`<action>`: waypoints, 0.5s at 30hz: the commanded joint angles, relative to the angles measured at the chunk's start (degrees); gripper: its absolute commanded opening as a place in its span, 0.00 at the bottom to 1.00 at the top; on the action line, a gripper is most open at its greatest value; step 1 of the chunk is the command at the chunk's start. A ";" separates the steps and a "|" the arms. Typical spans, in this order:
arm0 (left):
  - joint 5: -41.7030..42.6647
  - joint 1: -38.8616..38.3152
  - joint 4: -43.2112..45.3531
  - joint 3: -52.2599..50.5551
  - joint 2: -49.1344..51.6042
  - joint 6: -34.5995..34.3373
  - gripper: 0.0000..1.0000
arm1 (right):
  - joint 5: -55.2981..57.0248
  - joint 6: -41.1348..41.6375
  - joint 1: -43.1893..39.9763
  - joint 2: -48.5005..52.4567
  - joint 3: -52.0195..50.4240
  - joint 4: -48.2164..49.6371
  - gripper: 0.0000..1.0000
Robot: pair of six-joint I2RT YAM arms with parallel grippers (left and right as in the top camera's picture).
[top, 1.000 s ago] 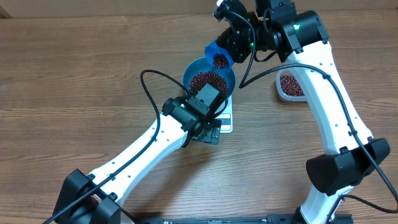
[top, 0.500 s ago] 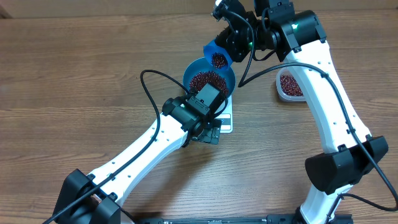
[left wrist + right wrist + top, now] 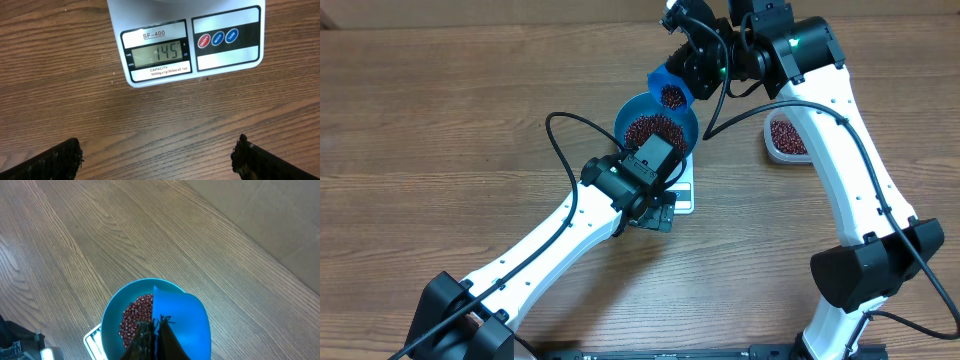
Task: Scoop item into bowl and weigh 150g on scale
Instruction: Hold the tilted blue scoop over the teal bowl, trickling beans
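The blue bowl (image 3: 632, 112) stands on the white scale (image 3: 685, 193) and holds a heap of red-brown beans (image 3: 654, 128). Over its far rim hangs a small blue scoop (image 3: 663, 82) with beans in it, tilted toward the bowl, and my right gripper (image 3: 695, 66) is shut on it. From the right wrist, the scoop (image 3: 182, 317) covers the right half of the bowl (image 3: 111, 325), with beans (image 3: 135, 317) showing on the left. My left gripper (image 3: 157, 157) is open wide above bare table just in front of the scale (image 3: 227, 57), whose display (image 3: 159, 52) reads 145.
A clear tub (image 3: 786, 136) of beans sits on the table to the right of the bowl, beside the right arm. A black cable (image 3: 556, 135) loops from the left arm over the table to the left of the bowl.
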 commanded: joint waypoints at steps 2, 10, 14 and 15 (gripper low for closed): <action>-0.90 0.11 0.04 0.96 -0.94 -0.98 0.99 | 0.11 0.20 0.31 0.11 1.40 0.33 0.04; -0.87 0.11 0.07 0.96 -0.94 -1.01 1.00 | 0.15 0.15 0.31 0.11 1.40 0.81 0.04; -0.90 0.11 0.04 0.96 -0.94 -0.98 0.99 | 0.15 0.17 0.31 0.11 1.40 0.52 0.04; -0.90 0.11 0.04 0.96 -0.94 -1.01 1.00 | 0.15 0.15 0.31 0.11 1.40 0.48 0.04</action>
